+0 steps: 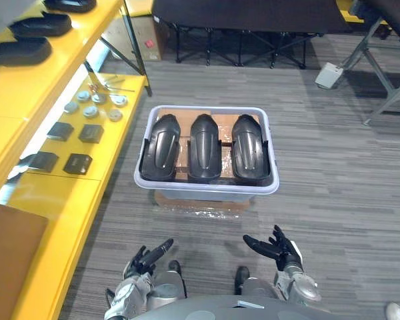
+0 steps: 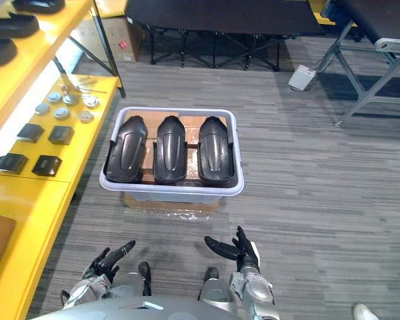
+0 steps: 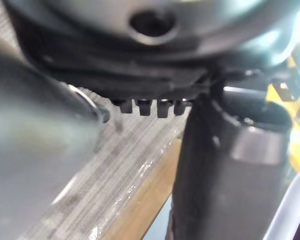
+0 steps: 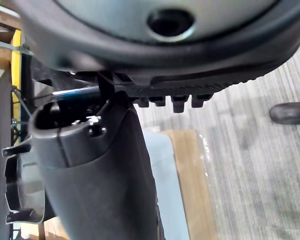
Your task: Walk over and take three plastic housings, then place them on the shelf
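Left hand (image 1: 149,259) and right hand (image 1: 275,247) hover empty, fingers loosely spread. At twelve o'clock three black housings (image 1: 205,148) lie side by side in a pale tub (image 1: 207,190), so by my judgement none has been taken yet. The tub sits on cardboard (image 1: 200,201) on grey carpet (image 1: 333,173). The yellow shelf (image 1: 60,200) runs at nine o'clock, with dark tables (image 1: 247,17) beyond.
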Tool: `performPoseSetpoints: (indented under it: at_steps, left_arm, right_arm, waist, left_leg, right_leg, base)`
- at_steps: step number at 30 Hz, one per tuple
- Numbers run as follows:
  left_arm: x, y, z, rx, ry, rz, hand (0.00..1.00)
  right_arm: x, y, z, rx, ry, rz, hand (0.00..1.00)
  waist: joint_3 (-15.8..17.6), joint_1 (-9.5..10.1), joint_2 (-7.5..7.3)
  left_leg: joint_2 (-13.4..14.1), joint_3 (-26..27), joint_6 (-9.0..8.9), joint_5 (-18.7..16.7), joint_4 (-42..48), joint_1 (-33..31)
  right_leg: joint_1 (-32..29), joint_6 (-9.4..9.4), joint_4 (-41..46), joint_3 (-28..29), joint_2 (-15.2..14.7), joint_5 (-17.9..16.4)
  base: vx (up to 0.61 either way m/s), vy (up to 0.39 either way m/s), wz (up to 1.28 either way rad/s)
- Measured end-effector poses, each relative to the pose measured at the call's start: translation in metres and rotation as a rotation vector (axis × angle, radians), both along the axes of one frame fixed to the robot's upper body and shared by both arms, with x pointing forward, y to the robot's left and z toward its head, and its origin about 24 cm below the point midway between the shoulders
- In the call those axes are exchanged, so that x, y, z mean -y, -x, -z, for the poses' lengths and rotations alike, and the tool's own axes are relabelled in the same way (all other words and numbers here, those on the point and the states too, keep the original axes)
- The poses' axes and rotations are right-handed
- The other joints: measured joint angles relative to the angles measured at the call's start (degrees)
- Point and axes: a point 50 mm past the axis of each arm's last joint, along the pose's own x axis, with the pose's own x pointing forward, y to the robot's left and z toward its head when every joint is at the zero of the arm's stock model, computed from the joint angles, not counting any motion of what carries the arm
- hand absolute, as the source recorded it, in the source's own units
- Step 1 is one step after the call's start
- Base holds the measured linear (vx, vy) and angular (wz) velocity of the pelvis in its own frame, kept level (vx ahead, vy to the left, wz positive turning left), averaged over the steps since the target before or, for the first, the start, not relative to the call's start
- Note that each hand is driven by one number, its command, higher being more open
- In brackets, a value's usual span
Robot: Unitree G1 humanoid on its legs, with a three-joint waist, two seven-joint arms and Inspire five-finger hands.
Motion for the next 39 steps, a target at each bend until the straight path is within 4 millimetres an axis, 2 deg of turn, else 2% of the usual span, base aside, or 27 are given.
performPoseSetpoints:
  at_steps: [1,3,7,8,11,16,17,20,22,24,26,27,29,31,33,35,39]
  left_arm:
    - [0.002,-0.005,-0.002,0.017,0.0,0.018,1.0]
    - [0.007,-0.009,-0.005,0.04,0.004,0.044,1.0]
    - [0.013,-0.005,-0.004,0.033,-0.002,0.091,1.0]
    - [0.012,-0.003,-0.003,0.023,-0.014,0.108,1.0]
    - [0.008,0.003,-0.002,0.004,-0.029,0.098,1.0]
    - [-0.003,0.02,0.005,-0.061,-0.056,0.072,1.0]
    - [-0.006,0.031,0.008,-0.097,-0.077,0.078,1.0]
    - [-0.013,0.035,0.008,-0.095,-0.091,0.057,1.0]
    - [-0.015,0.034,0.007,-0.085,-0.096,0.053,1.0]
    - [-0.018,0.026,0.002,-0.042,-0.104,0.046,1.0]
    - [-0.026,0.005,-0.01,0.042,-0.13,0.038,1.0]
    - [-0.028,-0.002,-0.012,0.059,-0.137,0.04,1.0]
    - [-0.037,-0.024,-0.023,0.108,-0.178,0.046,1.0]
    - [-0.04,-0.03,-0.026,0.115,-0.199,0.04,1.0]
    - [-0.041,-0.036,-0.028,0.124,-0.214,0.03,1.0]
    - [-0.039,-0.04,-0.03,0.131,-0.217,0.035,1.0]
    - [-0.038,-0.039,-0.027,0.114,-0.219,0.026,1.0]
  right_arm:
    - [-0.003,0.0,-0.001,0.009,-0.008,-0.001,1.0]
    - [-0.006,0.0,-0.009,0.052,-0.007,-0.012,1.0]
    - [-0.014,-0.015,-0.045,0.244,-0.007,-0.024,1.0]
    - [-0.014,-0.025,-0.063,0.331,0.0,-0.011,1.0]
    - [-0.012,-0.035,-0.086,0.438,-0.01,0.013,1.0]
    - [-0.003,-0.032,-0.099,0.491,-0.005,0.032,1.0]
    - [-0.001,-0.031,-0.099,0.488,-0.02,0.04,1.0]
    - [0.008,-0.037,-0.101,0.467,-0.01,0.055,1.0]
    - [0.014,-0.05,-0.109,0.493,-0.01,0.055,1.0]
    - [0.023,-0.074,-0.123,0.556,0.014,0.079,1.0]
    - [0.038,-0.113,-0.155,0.671,0.058,0.144,1.0]
    - [0.043,-0.122,-0.164,0.699,0.075,0.161,1.0]
    - [0.053,-0.152,-0.202,0.802,0.127,0.217,1.0]
    - [0.059,-0.164,-0.217,0.823,0.158,0.232,1.0]
    - [0.068,-0.184,-0.231,0.805,0.192,0.254,1.0]
    - [0.076,-0.196,-0.24,0.792,0.215,0.277,1.0]
    - [0.084,-0.21,-0.265,0.816,0.227,0.292,1.0]
  waist:
    - [-0.1,-0.08,-0.6]
    - [-0.1,-0.12,-0.63]
    - [-0.7,-0.88,0.11]
    - [-0.7,-1.7,0.17]
    - [-1.0,-1.76,-0.08]
    - [-1.3,-2.16,-0.47]
    - [-1.5,-2.36,-0.75]
    - [-1.7,-2.48,-1.48]
    - [-1.4,-2.3,-2.08]
    - [0.0,-1.94,-2.56]
    - [4.7,-0.9,-3.46]
    - [5.9,-0.49,-3.64]
    - [10.0,0.8,-4.44]
    - [10.4,1.3,-4.64]
    - [11.3,2.04,-4.19]
    - [11.8,3.23,-3.53]
    - [13.2,3.72,-2.56]
  left_leg:
    - [-0.7,0.1,0.23,0.1,-0.1,0.2]
    - [-1.8,0.5,0.67,0.4,-1.2,2.1]
    - [-1.8,1.7,0.83,0.5,-3.8,5.2]
    - [-1.4,1.8,0.89,0.5,-4.6,5.6]
    - [-0.5,3.0,0.87,0.5,-5.6,6.8]
    - [-0.4,3.9,0.72,0.9,-7.3,8.2]
    - [-0.5,4.3,0.68,1.2,-8.1,8.8]
    - [-0.9,4.3,0.82,2.2,-9.2,8.8]
    - [-0.7,4.3,0.98,2.0,-7.4,6.7]
    - [0.1,3.8,1.19,0.5,-2.9,2.6]
    - [1.7,2.7,1.4,-1.3,3.7,-2.9]
    - [2.0,2.4,1.4,-1.5,4.9,-4.3]
    - [2.7,1.3,1.67,-1.6,8.0,-9.2]
    - [2.8,0.6,2.06,-1.5,9.2,-12.3]
    - [2.8,-0.2,2.42,-1.6,11.1,-15.2]
    - [2.6,-0.3,2.65,-1.8,11.8,-16.7]
    - [2.2,-1.1,2.89,-1.7,12.1,-18.5]
  right_leg:
    - [0.3,0.21,-0.3,0.0,-0.7,0.1]
    - [2.1,0.78,-0.9,0.0,-1.7,0.5]
    - [3.3,0.83,-0.9,0.2,-1.5,0.5]
    - [3.2,0.82,-0.9,0.2,-1.4,0.5]
    - [3.3,0.82,-0.9,0.6,-0.5,0.5]
    - [3.3,0.67,-0.9,1.3,-0.2,0.4]
    - [3.3,0.65,-0.9,1.7,-0.2,0.4]
    - [3.0,0.48,-0.9,1.7,-0.4,0.3]
    - [1.7,0.75,-0.7,1.6,-0.4,0.5]
    - [-0.1,0.67,-0.7,1.7,-0.2,1.2]
    - [-2.3,0.36,-0.7,1.4,0.7,2.5]
    - [-3.0,0.5,-0.6,1.2,1.0,2.7]
    - [-6.2,-0.22,-0.6,0.8,1.8,4.3]
    - [-8.4,-0.56,-0.6,0.4,2.0,5.0]
    - [-10.3,-0.7,-0.1,0.1,1.9,5.5]
    - [-11.5,-0.7,0.3,0.1,1.7,5.5]
    - [-13.0,-0.88,0.2,-0.3,1.5,5.8]
  base:
    - [0.14,0.123,0.04]
    - [0.12,0.095,-0.01]
    - [0.06,0.027,-0.11]
    - [0.01,-0.013,-0.06]
    - [-0.03,-0.029,-0.16]
    - [-0.07,-0.02,-0.13]
    - [-0.08,0.002,-0.09]
    - [-0.09,-0.004,-0.03]
    - [-0.13,-0.013,-0.01]
    - [-0.14,-0.021,0.04]
    - [-0.21,-0.032,0.11]
    - [-0.24,-0.028,0.13]
    - [-0.19,0.008,0.11]
    - [-0.08,0.018,0.12]
    - [-0.02,0.044,0.14]
    - [0.0,0.037,0.08]
    - [0.02,0.015,0.05]
